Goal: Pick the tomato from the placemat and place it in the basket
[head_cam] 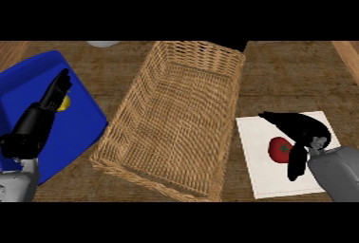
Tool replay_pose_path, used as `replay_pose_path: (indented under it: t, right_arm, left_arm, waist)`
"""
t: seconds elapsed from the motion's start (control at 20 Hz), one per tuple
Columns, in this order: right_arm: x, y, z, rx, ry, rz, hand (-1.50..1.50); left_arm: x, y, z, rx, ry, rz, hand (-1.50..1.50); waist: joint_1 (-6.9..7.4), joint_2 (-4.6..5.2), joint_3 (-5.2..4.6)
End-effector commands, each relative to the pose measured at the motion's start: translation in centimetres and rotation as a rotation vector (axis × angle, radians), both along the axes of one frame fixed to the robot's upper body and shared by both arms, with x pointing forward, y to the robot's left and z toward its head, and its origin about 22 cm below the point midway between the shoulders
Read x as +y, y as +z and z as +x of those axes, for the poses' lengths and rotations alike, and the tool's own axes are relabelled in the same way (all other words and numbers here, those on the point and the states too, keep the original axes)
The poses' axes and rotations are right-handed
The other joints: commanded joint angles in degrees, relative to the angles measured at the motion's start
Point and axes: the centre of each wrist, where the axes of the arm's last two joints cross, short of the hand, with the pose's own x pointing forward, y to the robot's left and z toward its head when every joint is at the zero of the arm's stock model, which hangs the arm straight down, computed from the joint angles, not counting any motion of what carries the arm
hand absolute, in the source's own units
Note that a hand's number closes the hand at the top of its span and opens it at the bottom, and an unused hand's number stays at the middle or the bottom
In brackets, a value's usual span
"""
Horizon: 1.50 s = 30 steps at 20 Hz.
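- The tomato (279, 149) is seen on the placemat (280, 180), right of the basket (175, 123).
- The right hand (303, 129) is curved over the tomato, fingers partly open, nothing held.
- The left hand (43, 111) is held straight and open, left of the basket.

— What colours do we have here?
— We see a red tomato (280, 149) with a dark green stalk spot, on a plain white placemat (280, 180) at four o'clock.
— And the basket (175, 118)?
— We make it tan wicker, a tight woven pattern all over.
— At nine o'clock?
— We find a deep blue tray (77, 128) with something yellow (65, 102) on it. Both hands (298, 128) (52, 95) are black, forearms grey; the tabletop (294, 80) is brown, grainy wood.
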Motion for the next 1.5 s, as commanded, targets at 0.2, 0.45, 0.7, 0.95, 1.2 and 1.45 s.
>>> replay_pose_path:
  t: [0.2,0.45,0.7,0.95,1.2,1.45]
  right_arm:
    - [0.1,-2.1,0.0,0.017,-0.021,-0.025,-1.5]
    - [-1.2,-3.1,-0.5,0.017,-0.016,-0.027,-1.5]
    - [-1.2,-3.3,-0.8,0.035,-0.059,0.018,1.5]
    - [-2.5,-6.0,-1.1,-0.007,0.0,0.012,1.5]
    - [-1.1,-5.3,-0.8,-0.036,0.044,-0.004,1.5]
    - [-1.7,-4.8,-0.8,-0.197,0.073,-0.007,1.5]
  left_arm:
    - [-1.4,-0.4,0.1,0.017,-0.017,0.008,0.0]
    - [-1.5,-1.8,0.7,-0.005,-0.006,-0.006,0.0]
    - [-0.5,0.0,1.2,0.007,0.009,0.001,0.0]
    - [-0.2,-0.5,1.4,0.0,0.007,0.005,0.0]
    - [0.7,-0.4,0.9,0.0,-0.005,-0.004,0.0]
    - [1.2,0.5,1.5,0.002,0.01,0.005,0.0]
  waist:
    - [-0.02,0.02,0.0]
    - [-0.1,0.04,0.0]
    - [-0.22,0.0,-0.01]
    - [-0.06,0.05,0.01]
    - [-0.01,0.01,0.0]
    - [-0.16,-0.01,0.0]
